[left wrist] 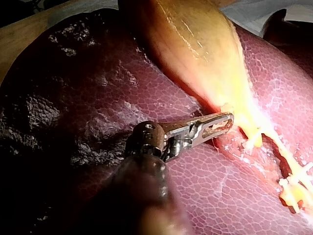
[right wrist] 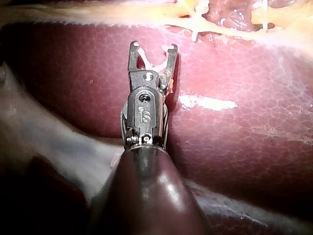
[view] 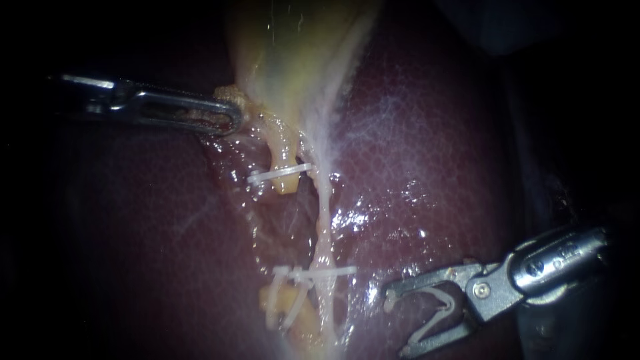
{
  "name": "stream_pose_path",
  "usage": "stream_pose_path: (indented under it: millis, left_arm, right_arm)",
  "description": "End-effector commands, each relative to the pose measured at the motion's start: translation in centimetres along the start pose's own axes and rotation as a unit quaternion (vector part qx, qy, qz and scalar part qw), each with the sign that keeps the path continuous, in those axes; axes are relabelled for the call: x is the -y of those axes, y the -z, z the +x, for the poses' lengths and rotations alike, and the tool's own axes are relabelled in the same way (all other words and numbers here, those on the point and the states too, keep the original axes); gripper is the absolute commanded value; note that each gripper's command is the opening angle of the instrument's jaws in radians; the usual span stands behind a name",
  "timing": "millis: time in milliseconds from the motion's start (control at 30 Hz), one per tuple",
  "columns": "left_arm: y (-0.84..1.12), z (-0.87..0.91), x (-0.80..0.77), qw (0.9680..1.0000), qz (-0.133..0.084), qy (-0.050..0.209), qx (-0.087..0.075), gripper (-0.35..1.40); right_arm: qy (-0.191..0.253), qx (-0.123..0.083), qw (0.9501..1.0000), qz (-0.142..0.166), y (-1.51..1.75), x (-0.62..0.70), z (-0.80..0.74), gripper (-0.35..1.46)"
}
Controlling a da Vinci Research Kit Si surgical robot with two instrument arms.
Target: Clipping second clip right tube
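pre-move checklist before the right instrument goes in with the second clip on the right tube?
1. The loaded clip sits between the right instrument's wide-apart jaws: ok.
2. The right tube shows a bare stretch: ok.
3. One clip already across it: ok.
4. Jaws around the tube: not ok, apart from it, over the liver.
5. The left instrument shut on the gallbladder: ok.

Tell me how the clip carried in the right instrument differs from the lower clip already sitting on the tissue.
The carried clip is spread open in a V, while the lower clip is pressed flat into a thin bar. The carried clip sits in the right instrument over bare liver, with nothing inside it; the lower clip lies across a pale tube. Both are white.
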Motion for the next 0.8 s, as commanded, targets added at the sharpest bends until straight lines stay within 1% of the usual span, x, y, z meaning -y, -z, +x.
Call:
stream_pose_path:
  millis: [33, 200, 300, 400, 500, 533, 567, 700, 800]
  left_arm:
    - [0.0, 0.0, 0.0, 1.0, 0.0, 0.0, 0.0, -0.35]
    - [0.0, 0.0, 0.0, 1.0, 0.0, 0.0, 0.0, -0.35]
    - [0.04, -0.03, 0.0, 1.0, 0.002, 0.001, 0.0, -0.35]
    - [0.16, -0.13, 0.0, 1.0, 0.005, 0.004, -0.001, -0.35]
    - [0.32, -0.25, -0.02, 0.9999, -0.001, 0.011, -0.001, -0.35]
    - [0.36, -0.29, -0.03, 0.9999, -0.004, 0.012, 0.002, -0.35]
    - [0.42, -0.33, -0.04, 0.9999, -0.007, 0.007, 0.004, -0.35]
    - [0.51, -0.37, -0.05, 0.9999, -0.009, 0.006, 0.008, -0.35]
    - [0.51, -0.36, -0.05, 0.9999, -0.009, 0.006, 0.008, -0.35]
  right_arm:
    - [0.0, 0.0, 1.0, 0.0, 0.0, 0.0, 0.0, 0.5]
    - [0.0, 0.0, 1.0, 0.0, 0.0, 0.0, 0.0, 0.5]
    - [0.0, 0.0, 1.0, 0.0, 0.0, 0.0, 0.01, 0.5]
    - [0.0, 0.0, 1.0, 0.0, 0.0, 0.0, 0.01, 0.5]
    - [0.0, 0.0, 1.0, 0.0, 0.0, 0.0, 0.01, 0.5]
    - [0.0, 0.0, 1.0, 0.0, 0.0, 0.0, 0.01, 0.5]
    - [0.0, 0.0, 1.0, 0.0, 0.0, 0.0, 0.01, 0.5]
    - [0.0, 0.0, 1.0, 0.0, 0.0, 0.0, 0.01, 0.5]
    - [0.0, 0.0, 1.0, 0.0, -0.01, 0.0, 0.01, 0.5]
